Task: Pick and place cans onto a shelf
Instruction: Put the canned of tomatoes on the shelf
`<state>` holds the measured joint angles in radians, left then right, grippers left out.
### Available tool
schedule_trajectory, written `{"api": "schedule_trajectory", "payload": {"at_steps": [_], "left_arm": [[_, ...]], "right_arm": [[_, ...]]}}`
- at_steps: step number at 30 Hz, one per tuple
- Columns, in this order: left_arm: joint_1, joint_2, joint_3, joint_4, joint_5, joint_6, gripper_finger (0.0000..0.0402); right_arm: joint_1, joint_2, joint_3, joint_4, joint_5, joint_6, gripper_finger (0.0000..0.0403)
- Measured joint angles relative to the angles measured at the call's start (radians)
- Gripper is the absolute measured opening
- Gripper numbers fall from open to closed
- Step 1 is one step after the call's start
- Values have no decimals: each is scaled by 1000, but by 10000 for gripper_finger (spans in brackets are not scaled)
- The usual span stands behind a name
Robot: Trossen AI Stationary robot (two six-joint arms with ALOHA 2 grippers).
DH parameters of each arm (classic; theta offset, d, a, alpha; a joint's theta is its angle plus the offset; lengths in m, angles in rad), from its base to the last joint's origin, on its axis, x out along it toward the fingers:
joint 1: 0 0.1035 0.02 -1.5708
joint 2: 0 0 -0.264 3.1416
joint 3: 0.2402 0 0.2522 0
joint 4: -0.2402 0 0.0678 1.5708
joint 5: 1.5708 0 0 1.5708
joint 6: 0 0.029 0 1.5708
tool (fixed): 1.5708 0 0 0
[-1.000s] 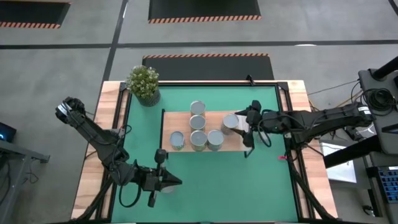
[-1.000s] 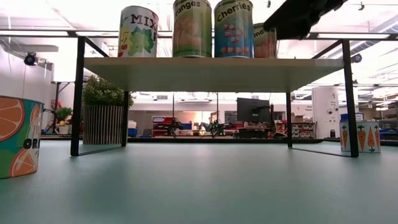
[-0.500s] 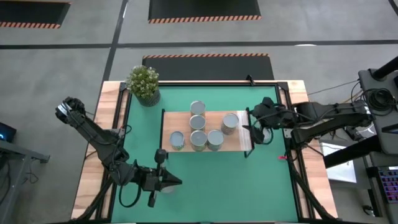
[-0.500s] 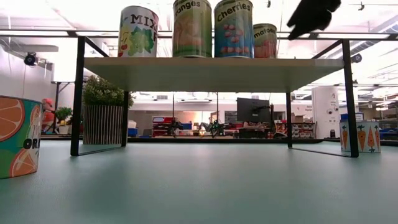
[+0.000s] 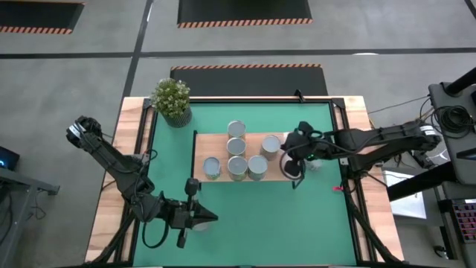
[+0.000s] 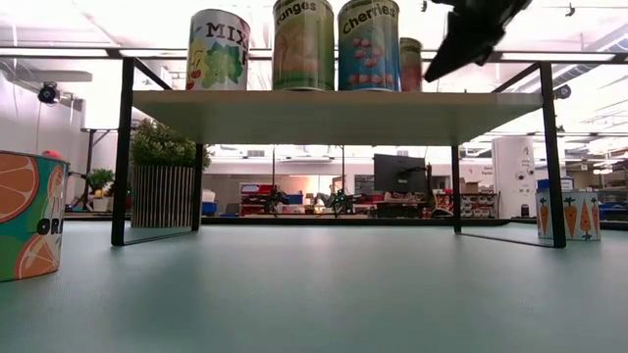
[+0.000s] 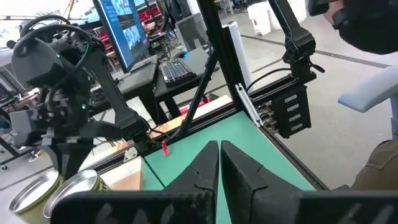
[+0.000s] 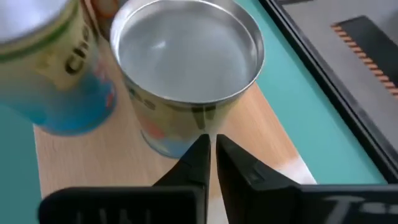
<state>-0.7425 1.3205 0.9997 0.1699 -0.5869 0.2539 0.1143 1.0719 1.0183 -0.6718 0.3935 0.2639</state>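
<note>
Overhead, the right gripper [image 5: 292, 156] hangs over the paler three o'clock end of the shelf [image 5: 223, 176], its fingers [image 8: 200, 158] pressed almost together with only a sliver of gap, holding nothing; the nearest can [image 5: 271, 145] stands just beside it toward nine o'clock, its silvery round top [image 8: 186, 50] filling the right wrist view. Six cans stand on the light-wood board: two in a short column at twelve o'clock [image 5: 236, 130], three in a row along the six o'clock edge [image 5: 237, 167], and the one beside the gripper. In the low view, labelled cylinders [image 6: 218, 50] stand upright on the board above its thin black metal frame, while an orange-patterned can [image 6: 27, 213] and a carrot-patterned can [image 6: 569, 215] rest on the green table mat [image 5: 245, 223]. One leafy potted plant [image 5: 172, 100] sits at eleven o'clock. The left gripper [image 5: 204, 217] waits raised at seven o'clock, fingers [image 7: 203, 167] nearly closed and empty
</note>
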Motion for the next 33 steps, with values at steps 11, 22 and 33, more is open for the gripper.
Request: {"api": "schedule_trajectory", "payload": {"at_steps": [11, 22, 33], "left_arm": [[0, 0, 0, 3, 0, 0, 0], [0, 0, 0, 2, 0, 0, 0], [0, 0, 0, -3, 0, 0, 0]], "right_arm": [[-45, 153, 130, -60, 89, -131, 12], [-68, 256, 192, 9, 87, -262, 12], [-69, 220, 271, -43, 78, -300, 12]]}}
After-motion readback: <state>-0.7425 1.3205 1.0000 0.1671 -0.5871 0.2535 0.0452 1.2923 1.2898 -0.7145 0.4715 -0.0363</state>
